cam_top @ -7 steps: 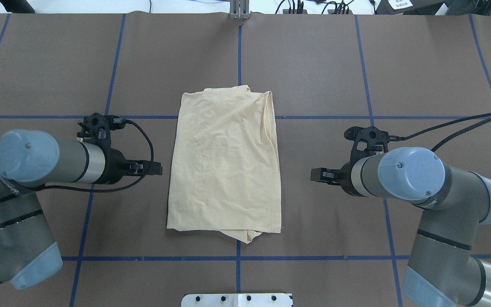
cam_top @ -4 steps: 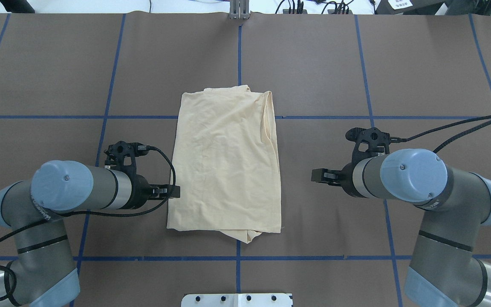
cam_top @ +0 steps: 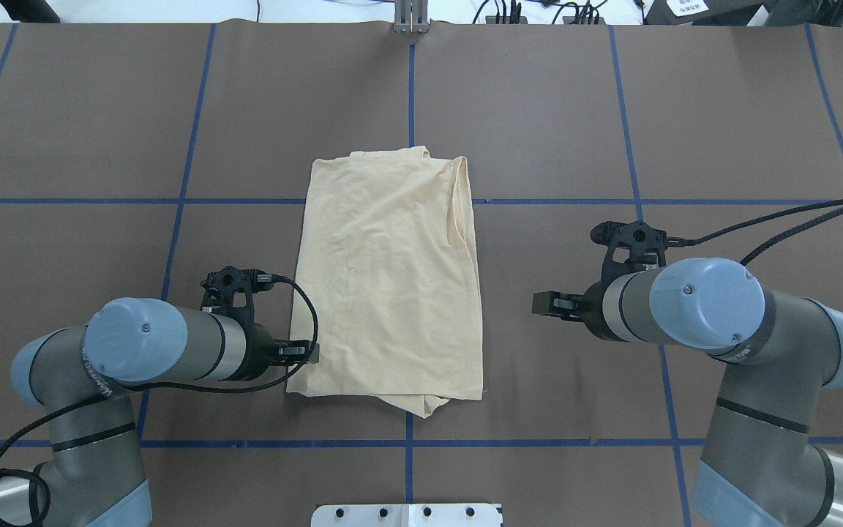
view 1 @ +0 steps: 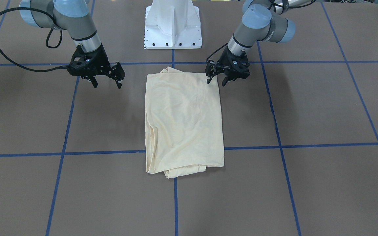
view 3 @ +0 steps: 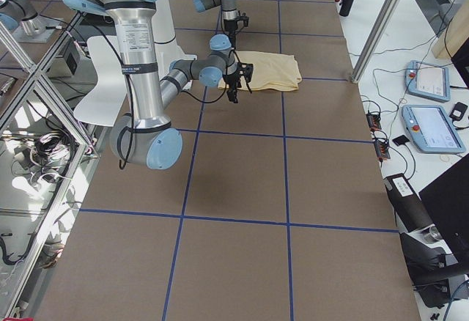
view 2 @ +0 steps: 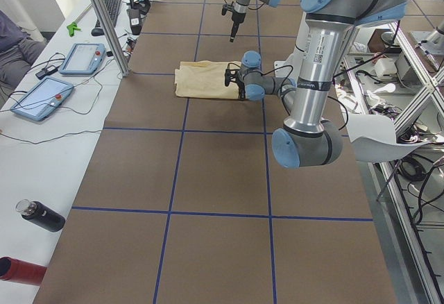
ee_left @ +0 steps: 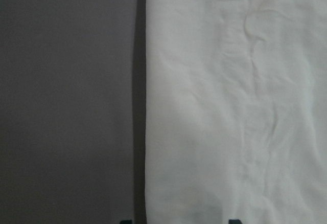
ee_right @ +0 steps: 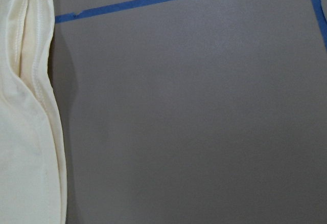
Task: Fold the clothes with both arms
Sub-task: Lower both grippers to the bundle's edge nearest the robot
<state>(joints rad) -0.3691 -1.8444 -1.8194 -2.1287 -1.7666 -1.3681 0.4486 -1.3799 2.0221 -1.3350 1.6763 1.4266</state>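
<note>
Now, facing the robot, the folded shirt point(view 1: 184, 121) is lying mid-way across the worktop point(view 1: 307, 108), long axis running away from the robot. The left gripper point(view 1: 216, 81) is hovering, jaws parted, at its nearest corner, while the right gripper point(view 1: 107, 86) is gaping wide, well apart. Overhead, bare worktop is flanking both long edges.

The left gripper point(cam_top: 310, 353) has moved back and inward, reaching the shirt point(cam_top: 388, 285) at its near corner.
</note>
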